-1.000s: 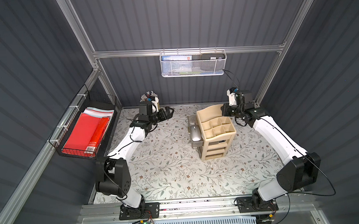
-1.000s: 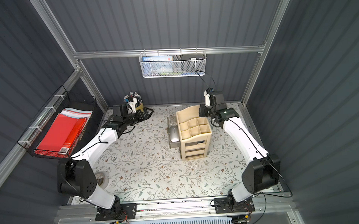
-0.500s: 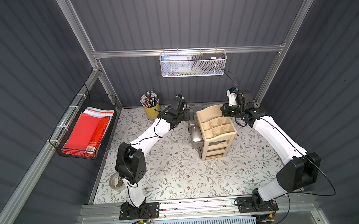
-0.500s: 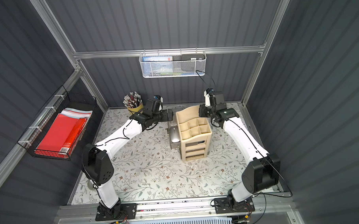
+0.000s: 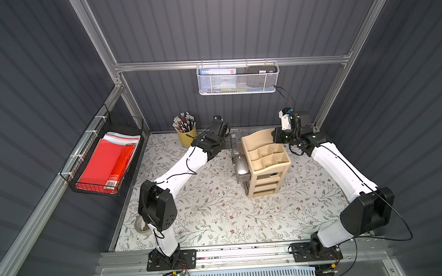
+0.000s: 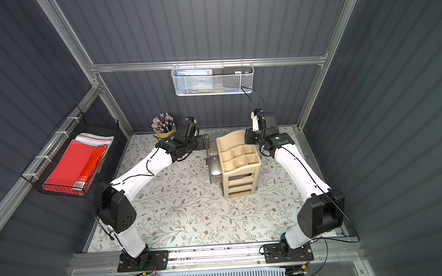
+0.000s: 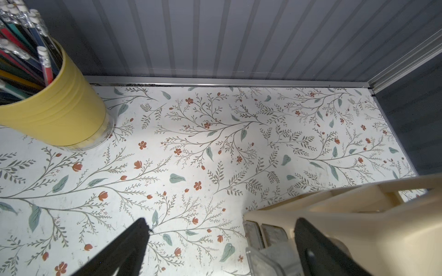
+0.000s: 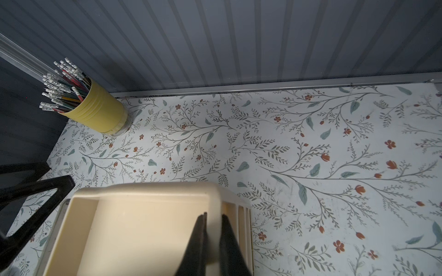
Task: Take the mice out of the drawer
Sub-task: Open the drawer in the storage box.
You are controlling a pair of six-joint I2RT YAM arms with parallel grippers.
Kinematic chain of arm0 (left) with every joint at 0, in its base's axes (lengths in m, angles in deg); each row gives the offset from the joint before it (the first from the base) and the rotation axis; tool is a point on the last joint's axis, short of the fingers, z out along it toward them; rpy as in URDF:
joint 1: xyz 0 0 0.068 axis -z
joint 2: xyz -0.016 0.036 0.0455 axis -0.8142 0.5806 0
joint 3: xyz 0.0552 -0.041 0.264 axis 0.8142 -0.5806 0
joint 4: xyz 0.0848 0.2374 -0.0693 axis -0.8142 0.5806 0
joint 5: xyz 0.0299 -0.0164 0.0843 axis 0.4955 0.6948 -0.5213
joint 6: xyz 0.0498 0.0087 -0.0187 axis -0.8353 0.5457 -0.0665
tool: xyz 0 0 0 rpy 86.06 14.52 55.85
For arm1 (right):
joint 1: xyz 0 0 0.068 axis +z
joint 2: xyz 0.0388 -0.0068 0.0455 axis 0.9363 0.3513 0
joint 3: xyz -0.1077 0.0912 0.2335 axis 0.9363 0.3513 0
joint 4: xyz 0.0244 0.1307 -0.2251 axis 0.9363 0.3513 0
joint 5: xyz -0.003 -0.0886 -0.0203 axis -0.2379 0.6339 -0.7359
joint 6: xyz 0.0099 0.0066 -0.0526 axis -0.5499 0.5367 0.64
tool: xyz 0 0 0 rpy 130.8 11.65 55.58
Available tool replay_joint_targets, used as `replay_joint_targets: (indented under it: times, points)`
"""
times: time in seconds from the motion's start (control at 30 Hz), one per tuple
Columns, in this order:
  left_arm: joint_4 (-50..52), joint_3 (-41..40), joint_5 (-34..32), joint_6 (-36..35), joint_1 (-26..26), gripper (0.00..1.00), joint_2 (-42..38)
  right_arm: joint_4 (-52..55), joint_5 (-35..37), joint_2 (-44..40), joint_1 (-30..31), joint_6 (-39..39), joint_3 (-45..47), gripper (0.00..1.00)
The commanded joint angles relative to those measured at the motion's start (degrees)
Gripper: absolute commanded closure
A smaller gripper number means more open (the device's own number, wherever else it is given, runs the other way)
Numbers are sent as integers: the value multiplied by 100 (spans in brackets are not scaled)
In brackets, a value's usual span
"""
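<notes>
Your left arm swung across from the pencil cup [image 5: 187, 137] at the back-left corner of the table [image 5: 212, 199], and the left gripper [image 5: 232, 141] hung spread wide and empty over the far end of the pulled-out drawer [image 5: 239, 178]. One silver mouse [image 5: 242, 163] lay inside it; deeper ones, if any, were hidden. Your right gripper [image 8: 212, 216] was clamped on the raised back wall of the organizer [image 5: 265, 168], near the table's back edge. If you descended there, a finger could probably strike the drawer rim and shove it inward. The mouse's smooth, rounded shell could also squirt from the pads.
</notes>
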Motion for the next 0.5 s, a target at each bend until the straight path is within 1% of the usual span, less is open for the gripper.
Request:
replay_joint_targets:
  times: [0.0,0.03,0.1,0.13,0.17,0.2,0.27,0.3,0.43,0.47]
  points:
    - [426,232,604,-106,27,1,-115,168,97,415,-20,402,366,100]
    - [450,282,633,-21,36,1,-107,156,103,397,-20,402,398,100]
    - [578,567,1055,-49,31,8,-12,109,129,370,-26,394,477,100]
    - [591,673,1015,36,31,13,-4,84,119,371,-20,393,504,100]
    - [569,723,1318,208,18,17,-26,75,99,369,-20,392,518,100]
    - [529,767,1492,185,5,22,-48,70,73,377,-20,393,527,100]
    - [315,840,1541,210,-8,25,-175,82,23,395,-25,393,511,100]
    - [243,838,1578,215,-20,24,-258,92,6,398,-20,401,501,100]
    - [2,711,2386,181,-265,17,-637,162,-2,354,-21,444,483,100]
    - [-57,593,2823,151,-420,16,-734,166,0,324,-20,446,491,100]
